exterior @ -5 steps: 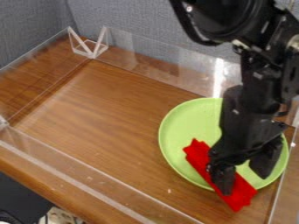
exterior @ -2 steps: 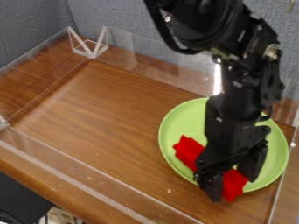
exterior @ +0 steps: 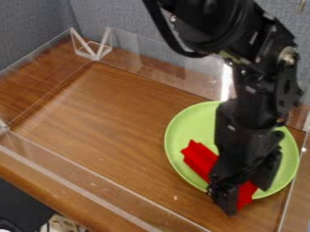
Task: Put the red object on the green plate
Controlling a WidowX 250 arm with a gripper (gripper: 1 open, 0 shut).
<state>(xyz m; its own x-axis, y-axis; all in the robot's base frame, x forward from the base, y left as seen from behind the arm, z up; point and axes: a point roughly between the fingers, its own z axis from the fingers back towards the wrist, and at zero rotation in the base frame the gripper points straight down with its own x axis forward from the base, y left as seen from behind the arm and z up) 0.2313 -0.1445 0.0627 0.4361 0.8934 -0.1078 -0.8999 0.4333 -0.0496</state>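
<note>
My own arm hid most of what mattered. The black bulk of it stood across the middle of the green plate point(exterior: 191, 129), and my pincer point(exterior: 234, 193) hung at the plate's near edge, pointing down, its dark fingers blurring into one mass against the dark body above them. From this single view I could not make out the gap between the fingers at all; I had them spread as wide as they go, and nothing looked gripped between them.

The red object point(exterior: 201, 159) lay on the plate, toward its near side. Only two pieces of it showed: a red end sticking out to the left of my wrist, and a red patch at the lower right beside my fingers. The stretch between them was covered by me, so whether my fingers touched it I could not tell. The top of my arm ran out of the picture.

Compared with a second before, the block had shifted: then its lower end reached over the plate's rim onto the wooden table point(exterior: 97, 109), and now less of it showed there. The clear wall point(exterior: 72, 177) around the table stood unchanged.
</note>
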